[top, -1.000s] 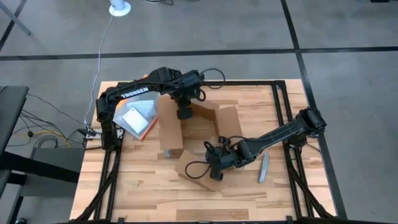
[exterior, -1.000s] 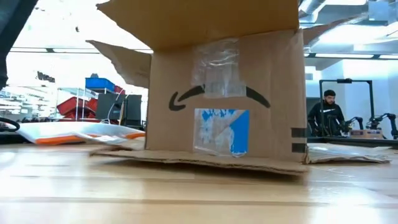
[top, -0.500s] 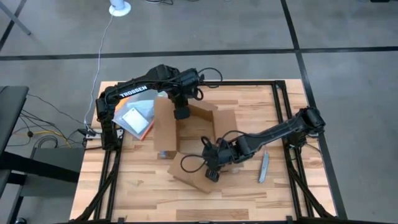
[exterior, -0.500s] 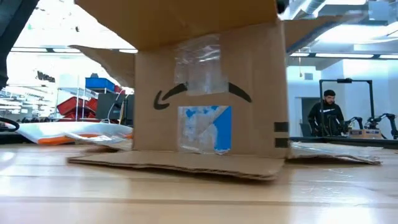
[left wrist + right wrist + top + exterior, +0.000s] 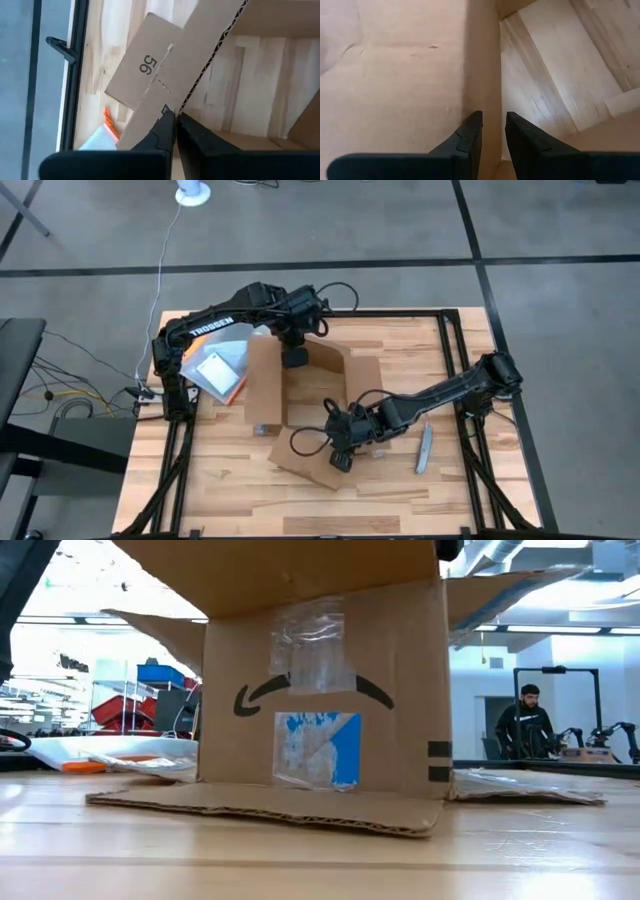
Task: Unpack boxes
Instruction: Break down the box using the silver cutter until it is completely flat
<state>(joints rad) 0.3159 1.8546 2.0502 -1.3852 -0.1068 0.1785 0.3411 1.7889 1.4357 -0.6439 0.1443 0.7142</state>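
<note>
— What colours am I seeing on the box [image 5: 320, 690]?
— Brown cardboard from my feed, a black curved mark, blue-and-white tape [image 5: 317, 750], and a black "56" on one flap [image 5: 146, 64].
— And beside it?
— A clear pouch [image 5: 216, 370] edged orange, on the pale wood table [image 5: 230, 490].

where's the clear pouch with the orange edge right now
In the high view the pouch lies at the table's left side, under the left arm, just left of the cardboard box. The low view shows it flat behind the box's left side.
</note>
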